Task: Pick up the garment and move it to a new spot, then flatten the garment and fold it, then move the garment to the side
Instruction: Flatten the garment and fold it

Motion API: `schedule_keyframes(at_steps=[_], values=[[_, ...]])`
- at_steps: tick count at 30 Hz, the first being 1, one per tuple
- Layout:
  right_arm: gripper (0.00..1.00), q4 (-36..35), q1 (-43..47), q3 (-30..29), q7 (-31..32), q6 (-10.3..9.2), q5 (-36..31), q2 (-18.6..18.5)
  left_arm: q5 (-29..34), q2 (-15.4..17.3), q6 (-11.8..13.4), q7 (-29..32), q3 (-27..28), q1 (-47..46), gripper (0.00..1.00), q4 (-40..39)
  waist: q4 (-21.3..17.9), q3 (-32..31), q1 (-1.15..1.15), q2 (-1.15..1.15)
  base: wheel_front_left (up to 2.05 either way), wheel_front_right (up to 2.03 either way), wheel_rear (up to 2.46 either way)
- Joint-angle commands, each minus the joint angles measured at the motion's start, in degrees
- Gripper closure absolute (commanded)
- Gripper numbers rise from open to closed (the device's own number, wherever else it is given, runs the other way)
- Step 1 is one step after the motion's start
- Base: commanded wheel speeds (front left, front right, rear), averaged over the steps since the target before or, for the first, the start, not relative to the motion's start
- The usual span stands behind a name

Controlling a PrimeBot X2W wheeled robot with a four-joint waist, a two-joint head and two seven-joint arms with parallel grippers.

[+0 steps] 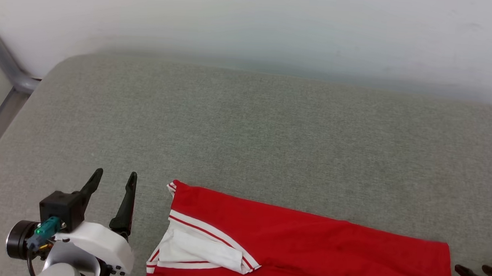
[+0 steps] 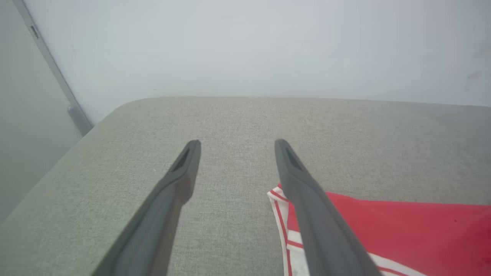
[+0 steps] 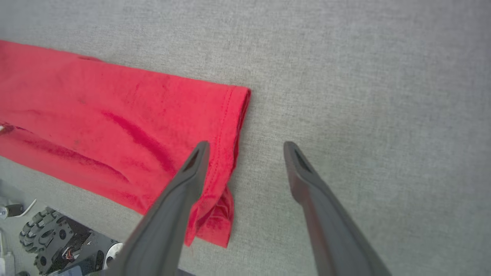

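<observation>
The garment [image 1: 307, 250] is a red jersey with a white, red-striped sleeve panel, lying folded on the grey cushioned surface at the bottom middle of the head view. My left gripper [image 1: 115, 179] stands open just left of the jersey's sleeve end, nothing between its fingers. In the left wrist view the left gripper [image 2: 234, 147] is open above the grey fabric, with the garment [image 2: 402, 234] beside its right finger. My right gripper [image 1: 475, 268] is open at the jersey's right end. The right wrist view shows the right gripper [image 3: 245, 147] open over the garment [image 3: 115, 126] hem, holding nothing.
The grey cushioned surface [image 1: 271, 135] stretches far back to a pale wall [image 1: 277, 26]. A grey metal frame [image 1: 5, 70] runs along its left edge. The robot's wheeled base [image 3: 57, 237] shows below the surface's near edge in the right wrist view.
</observation>
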Motion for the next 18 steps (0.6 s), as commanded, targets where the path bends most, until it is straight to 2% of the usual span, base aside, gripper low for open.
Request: schedule_keyframes(at_steps=[1, 10, 12, 13, 15, 18], values=[[0.00, 1.04, -1.12, 0.35, 0.95, -0.05, 0.82, -0.42, 2.25, -1.42, 0.16, -0.24, 2.34, 1.82, 0.00, -0.61, 0.76, 0.54, 0.00, 0.00, 0.00, 0.00, 0.00], [0.00, 7.51, -3.24, 4.46, 3.12, -0.05, 3.41, 0.72, 12.93, -9.13, -2.12, -0.25, 14.31, 9.47, 0.00, -2.27, 3.08, 2.29, 0.00, 0.00, 0.00, 0.00, 0.00], [0.00, 7.94, -3.56, 5.07, 2.82, -0.05, 3.78, 0.94, 13.96, -10.01, -2.42, -0.25, 15.36, 10.10, 0.00, -2.48, 3.28, 2.51, 0.00, 0.00, 0.00, 0.00, 0.00], [0.00, 8.90, -3.89, 6.60, 2.45, -0.05, 4.33, 1.56, 15.96, -11.74, -3.21, -0.25, 17.41, 11.26, 0.00, -2.65, 3.63, 2.76, 0.00, 0.00, 0.00, 0.00, 0.00], [0.00, 9.31, -3.88, 7.69, 2.35, -0.05, 4.20, 1.59, 17.24, -12.49, -3.50, -0.25, 18.24, 11.70, 0.00, -2.76, 3.76, 2.89, 0.00, 0.00, 0.00, 0.00, 0.00], [0.00, 10.95, -4.17, 10.57, 1.95, -0.03, 4.29, 2.21, 20.42, -15.53, -4.55, -0.25, 21.21, 13.05, 0.00, -3.12, 4.10, 3.15, 0.00, 0.00, 0.00, 0.00, 0.00]])
